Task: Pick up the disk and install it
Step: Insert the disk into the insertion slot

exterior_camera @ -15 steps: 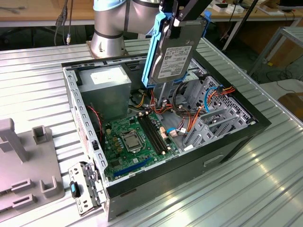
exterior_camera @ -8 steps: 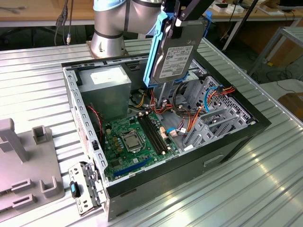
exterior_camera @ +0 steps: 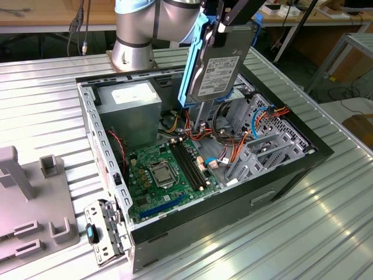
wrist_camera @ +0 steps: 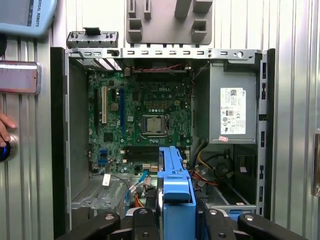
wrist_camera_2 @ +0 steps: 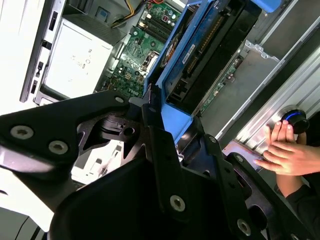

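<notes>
With the end effector (exterior_camera: 224,22) clamped on the top of the disk (exterior_camera: 217,65), which hangs on edge above the open computer case (exterior_camera: 303,166), this carry is best done slowly, I judge, holding it square to the drive cage (exterior_camera: 263,147) and clear of the loose cables (exterior_camera: 224,139).

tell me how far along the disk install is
Pick-up looks done: the hand grips the disk by its blue carrier, high above the open computer case. Install not yet done: the disk hangs clear of the drive cage.
</notes>
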You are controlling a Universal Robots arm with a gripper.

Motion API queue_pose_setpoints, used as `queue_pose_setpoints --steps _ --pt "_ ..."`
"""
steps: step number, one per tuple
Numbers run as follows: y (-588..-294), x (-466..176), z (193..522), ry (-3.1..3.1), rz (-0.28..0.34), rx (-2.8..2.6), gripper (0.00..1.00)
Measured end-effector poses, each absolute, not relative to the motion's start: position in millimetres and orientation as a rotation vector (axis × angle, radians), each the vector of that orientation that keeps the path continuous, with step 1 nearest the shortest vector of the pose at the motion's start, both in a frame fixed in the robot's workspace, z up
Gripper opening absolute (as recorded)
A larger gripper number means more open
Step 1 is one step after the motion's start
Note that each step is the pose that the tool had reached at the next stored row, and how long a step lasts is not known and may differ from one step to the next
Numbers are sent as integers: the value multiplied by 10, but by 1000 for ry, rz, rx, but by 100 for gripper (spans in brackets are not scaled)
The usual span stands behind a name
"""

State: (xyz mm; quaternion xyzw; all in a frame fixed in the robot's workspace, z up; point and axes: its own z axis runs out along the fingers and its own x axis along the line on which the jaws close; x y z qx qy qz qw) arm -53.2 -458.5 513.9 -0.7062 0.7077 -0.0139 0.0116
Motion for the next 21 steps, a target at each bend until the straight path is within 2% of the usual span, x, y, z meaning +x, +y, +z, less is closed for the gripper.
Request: queue_pose_setpoints --steps 10,13,21 --pt "-4587 -364 5139 2207 -43 -2202 37" --pt "-4593 -342 5139 2194 -68 -2189 37" --pt "-4804 -322 5120 2194 -79 -2179 37"
